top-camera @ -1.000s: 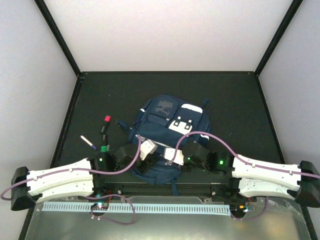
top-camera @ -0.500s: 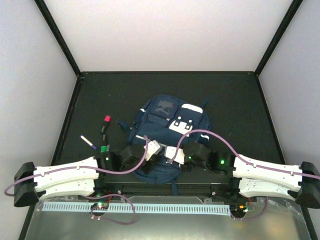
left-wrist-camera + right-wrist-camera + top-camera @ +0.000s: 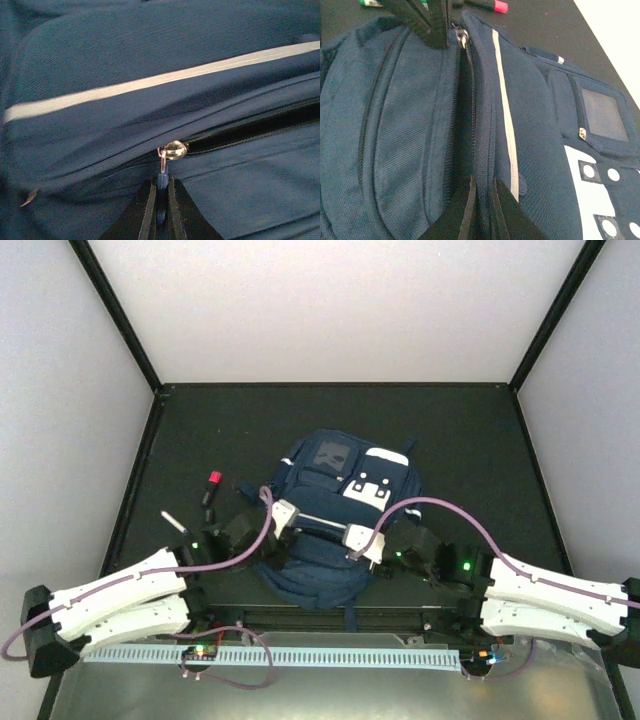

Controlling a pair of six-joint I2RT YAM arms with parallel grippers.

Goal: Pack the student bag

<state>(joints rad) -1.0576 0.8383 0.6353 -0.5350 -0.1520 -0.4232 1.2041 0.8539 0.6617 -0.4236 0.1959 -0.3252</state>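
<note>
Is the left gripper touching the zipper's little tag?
Touching. The left wrist view shows the left gripper pinched shut on the blue zipper tag of the bag.

Plain white walls point(image 3: 340, 300) with black corner posts point(image 3: 115, 315) enclose a dark matte table point(image 3: 470, 450)

I am finding nothing readable here. The white patch point(image 3: 592, 200) on the student bag point(image 3: 335, 490) is showing only round studs and dark squares, no letters. The red-capped marker point(image 3: 212, 485) lying on the counter point(image 3: 470, 460) is coming through too small and blurred for any print.
</note>
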